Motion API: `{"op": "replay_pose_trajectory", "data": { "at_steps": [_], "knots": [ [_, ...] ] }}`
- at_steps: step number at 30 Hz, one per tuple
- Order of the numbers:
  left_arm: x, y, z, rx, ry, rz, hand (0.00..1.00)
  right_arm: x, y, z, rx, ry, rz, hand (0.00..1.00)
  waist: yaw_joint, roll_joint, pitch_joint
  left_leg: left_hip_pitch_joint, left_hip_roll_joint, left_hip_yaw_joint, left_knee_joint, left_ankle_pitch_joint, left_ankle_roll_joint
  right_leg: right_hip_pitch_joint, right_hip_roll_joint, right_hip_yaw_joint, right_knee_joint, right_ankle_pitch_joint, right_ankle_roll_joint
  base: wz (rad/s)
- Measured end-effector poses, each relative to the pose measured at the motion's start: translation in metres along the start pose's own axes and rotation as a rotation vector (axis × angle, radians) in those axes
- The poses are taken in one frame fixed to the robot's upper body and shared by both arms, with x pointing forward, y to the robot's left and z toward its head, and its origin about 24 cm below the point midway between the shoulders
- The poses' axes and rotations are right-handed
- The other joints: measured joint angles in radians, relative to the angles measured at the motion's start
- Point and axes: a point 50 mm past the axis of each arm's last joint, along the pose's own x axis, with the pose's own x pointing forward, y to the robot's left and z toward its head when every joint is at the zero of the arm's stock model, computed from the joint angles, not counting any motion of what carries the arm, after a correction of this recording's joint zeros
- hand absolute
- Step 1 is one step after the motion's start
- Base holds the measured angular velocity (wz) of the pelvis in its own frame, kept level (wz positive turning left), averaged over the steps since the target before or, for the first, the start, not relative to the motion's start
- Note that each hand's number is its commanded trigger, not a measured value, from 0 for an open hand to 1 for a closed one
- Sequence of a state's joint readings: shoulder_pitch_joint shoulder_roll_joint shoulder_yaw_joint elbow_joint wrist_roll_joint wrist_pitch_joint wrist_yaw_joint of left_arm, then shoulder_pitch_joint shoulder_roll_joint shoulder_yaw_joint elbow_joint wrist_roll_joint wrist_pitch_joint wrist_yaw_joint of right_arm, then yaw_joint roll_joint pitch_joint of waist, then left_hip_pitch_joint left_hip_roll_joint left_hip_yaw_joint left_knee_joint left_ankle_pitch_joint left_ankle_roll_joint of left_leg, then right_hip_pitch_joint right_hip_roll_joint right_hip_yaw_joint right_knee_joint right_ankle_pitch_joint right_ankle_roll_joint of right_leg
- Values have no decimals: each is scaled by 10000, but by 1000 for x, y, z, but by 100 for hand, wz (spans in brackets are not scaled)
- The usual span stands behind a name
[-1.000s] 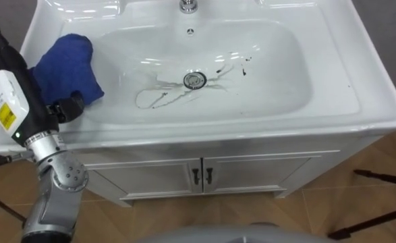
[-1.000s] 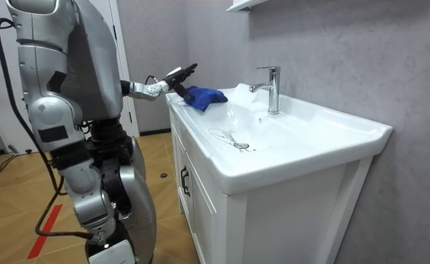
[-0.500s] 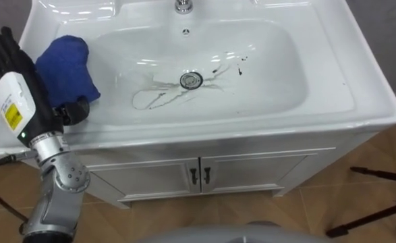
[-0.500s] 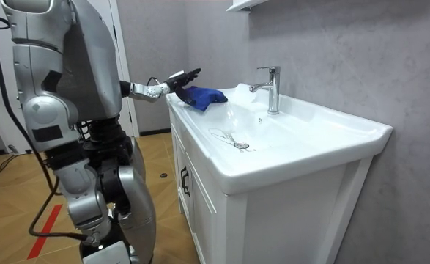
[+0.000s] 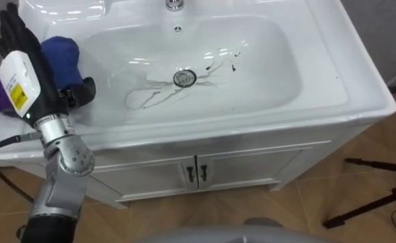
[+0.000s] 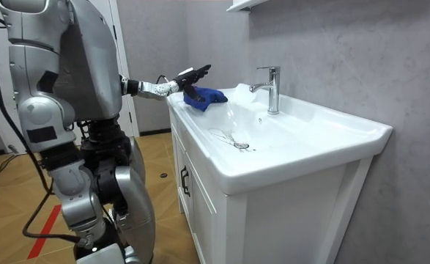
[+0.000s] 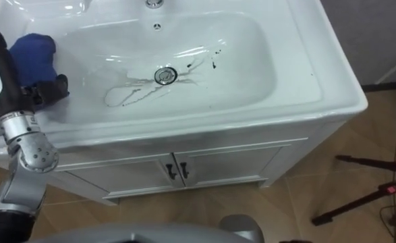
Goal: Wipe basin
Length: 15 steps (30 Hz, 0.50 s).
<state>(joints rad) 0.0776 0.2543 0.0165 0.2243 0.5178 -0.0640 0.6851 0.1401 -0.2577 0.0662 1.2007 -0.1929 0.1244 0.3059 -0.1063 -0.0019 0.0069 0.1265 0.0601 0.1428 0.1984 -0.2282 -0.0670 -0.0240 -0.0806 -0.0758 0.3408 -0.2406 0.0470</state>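
Left hand (image 5: 39, 81) is up at the far-left corner of the white basin (image 5: 359, 101). Its fingers (image 5: 12, 30) are straight and spread, not clenched on anything, and the thumb (image 5: 83, 91) sticks out to the side. It sits over 1 blue cloth (image 5: 61, 55), which is bunched on the basin's left ledge right beside the bowl. Can't tell if the palm actually touches it, tbh.

Further out in the bowl there's 1 round metal drain (image 5: 183, 77) w/ thin dark streaks (image 5: 147, 98) running left of it and some black specks (image 5: 235, 64) to its right. 1 chrome tap (image 6: 272, 88) stands at the back edge.

Under the basin is a white cabinet (image 5: 251, 162) w/ 2 doors and 2 dark handles (image 5: 189, 174), side by side at the middle seam.

Room view: robot stands at the basin's front corner, left arm stretched out over the ledge.
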Motion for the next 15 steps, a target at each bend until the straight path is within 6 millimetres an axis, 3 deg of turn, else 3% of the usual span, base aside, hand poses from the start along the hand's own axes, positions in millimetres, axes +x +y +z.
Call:
{"op": "replay_pose_trajectory", "data": {
  "at_steps": [4, 15],
  "knots": [
    [0, 0, 0, -14, 11, -1, 0, 0, -1, 2, -97, -33, -24, 0, 11, 6, -4, -12, 2, 191, 3, -1, 1, -57, 33, 205, 37, 6, -10, -13],
    [-2, -7, -10, 258, 480, -634, 0, 0, 0, 1, -183, 59, 15, 0, -31, 59, -15, -59, 25, 197, 69, -1, 1, -113, 45, 185, 28, 17, -29, 0]
  ]
}}
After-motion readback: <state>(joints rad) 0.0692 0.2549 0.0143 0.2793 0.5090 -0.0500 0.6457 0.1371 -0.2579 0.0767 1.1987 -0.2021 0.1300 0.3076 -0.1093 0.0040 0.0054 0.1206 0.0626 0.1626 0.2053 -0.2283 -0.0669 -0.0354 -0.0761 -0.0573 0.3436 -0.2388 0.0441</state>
